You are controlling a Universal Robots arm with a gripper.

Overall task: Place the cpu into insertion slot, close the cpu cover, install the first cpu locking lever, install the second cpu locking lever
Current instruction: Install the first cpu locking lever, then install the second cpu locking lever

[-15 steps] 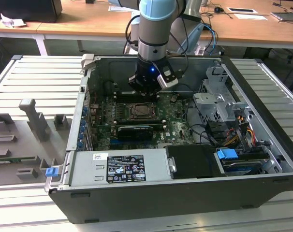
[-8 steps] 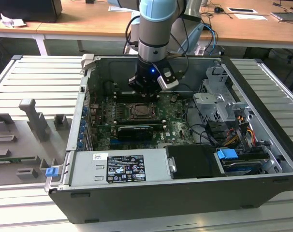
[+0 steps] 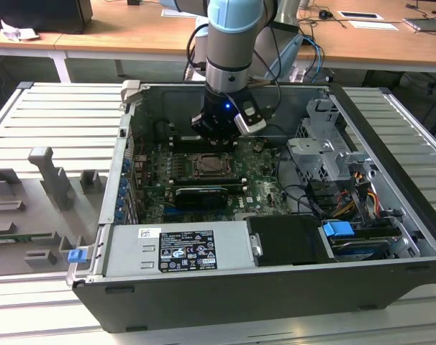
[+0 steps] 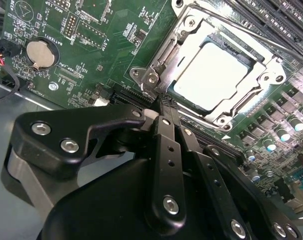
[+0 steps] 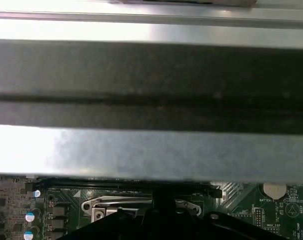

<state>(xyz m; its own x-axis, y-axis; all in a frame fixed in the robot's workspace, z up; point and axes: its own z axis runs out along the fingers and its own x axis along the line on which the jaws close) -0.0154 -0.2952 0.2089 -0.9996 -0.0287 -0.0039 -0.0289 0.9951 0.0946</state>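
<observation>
Exterior view: the arm drops straight into the open computer case [image 3: 391, 136], its gripper [image 3: 216, 136] hanging low over the green motherboard [image 3: 261, 188], right at the far edge of the insertion slot [image 3: 207, 166], which sits near the board's centre with a long black card [image 3: 198, 195] just in front of it. From out here the jaws are hidden under the wrist. The second wrist view brings the detail: the cpu [image 4: 211, 76] lies seated in its socket, pale face up, and the cpu cover [image 4: 264, 82] is folded down around it, its window framing the chip. The black fingers [image 4: 166, 135] are pressed together into one narrow tip, nothing between them, and that tip touches the socket frame at the corner nearest the round coin battery [image 4: 40, 53]. A thin wire lever [image 4: 271, 37] runs along the socket's far side beside the memory slots [image 4: 276, 17]. The first wrist view looks across the case wall [image 5: 151, 150], a grey band with a strip of board below.
</observation>
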